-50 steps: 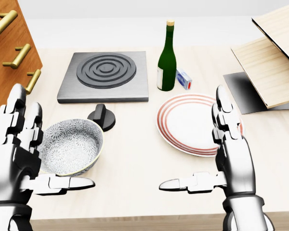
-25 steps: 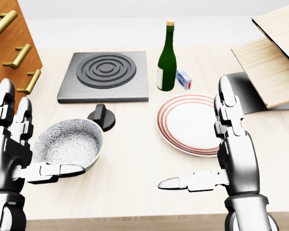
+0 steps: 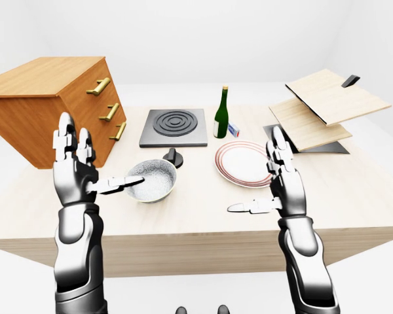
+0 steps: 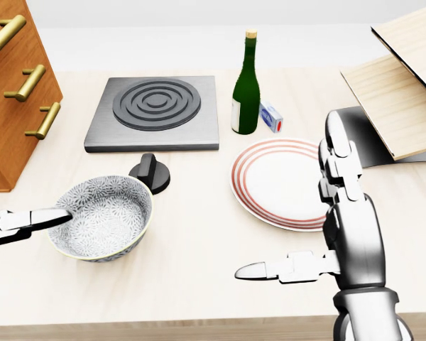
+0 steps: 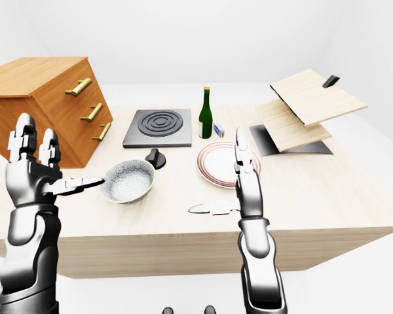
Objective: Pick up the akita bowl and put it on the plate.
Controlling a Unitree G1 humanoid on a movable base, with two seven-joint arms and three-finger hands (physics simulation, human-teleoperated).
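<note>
**Task status — bowl not yet grasped**

We judge the task to be at its opening stage. The akita bowl [image 4: 103,217] stands upright on the desk [image 4: 199,245], at the lower left of the head view. It is well apart from the plate [image 4: 280,181], which lies to its right with nothing on it. A black knob [image 4: 150,172] sits just above the bowl, and a green bottle [image 4: 246,85] stands above the plate.

Left hand [image 3: 73,175]: fully open, fingers straight up, thumb stretched sideways toward the bowl. In the head view the thumb tip overlaps the bowl's left rim; we cannot tell whether it touches. The hand grips nothing.

Right hand [image 4: 351,238]: likewise fully open, fingers upright, thumb pointing to the view's left — it grips nothing. In the head view it overlaps the plate's right edge.

Done: nothing we can confirm beyond the left hand standing beside the bowl.

Left to do, in our judgement:
1. Close the fingers round the bowl.
2. Lift it off the desk.
3. Carry it rightward over the plate.
4. Set it down and release.

The right hand near the plate may need to move clear first.
</note>
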